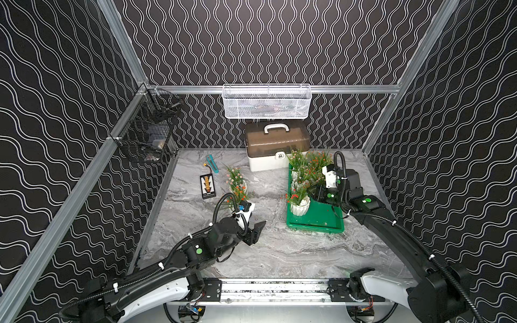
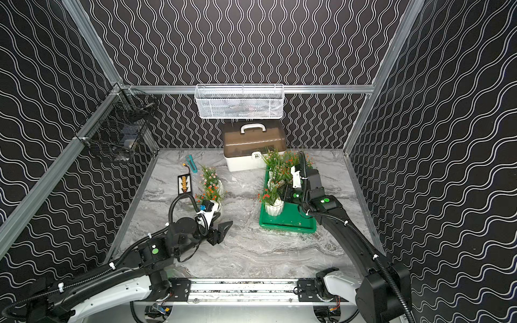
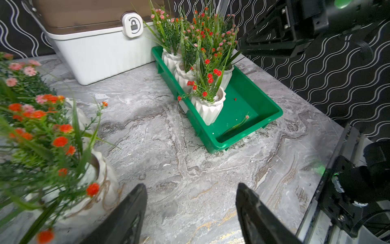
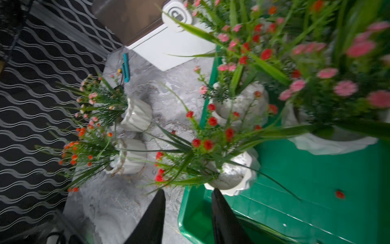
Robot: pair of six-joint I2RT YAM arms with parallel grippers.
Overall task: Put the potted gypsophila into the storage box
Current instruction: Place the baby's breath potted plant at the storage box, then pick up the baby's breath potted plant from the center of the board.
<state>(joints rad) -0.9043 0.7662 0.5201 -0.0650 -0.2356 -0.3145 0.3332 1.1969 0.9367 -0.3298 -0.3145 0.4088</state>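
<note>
Four potted gypsophila stand upright in the storage box. Three are in a row along its left rim and the fourth is to the right of that row. The box's near right floor is bare except for a loose sprig.

The right gripper hangs over the box, reaching in from the right among the stems. Its jaws are slightly parted and pinch nothing. The front pot of the row sits just past the fingertips, outside the gap, and the box's left rim shows beneath the gap.

Two more plants stand on the table, well left of the box. These are the far loose pot with pink blossoms and the near loose pot with orange ones, close together.

The left gripper hovers well above the table, just near and right of the near loose pot. Its jaws are spread wide over bare table with nothing between them, and the pot lies outside them, beside one finger.

A white case with a brown lid stands behind the box, touching or nearly touching its far left corner. A white mesh basket hangs on the back wall above the case. At far left lie a teal utility knife and a black connector board. A black wire basket hangs on the left wall.
</note>
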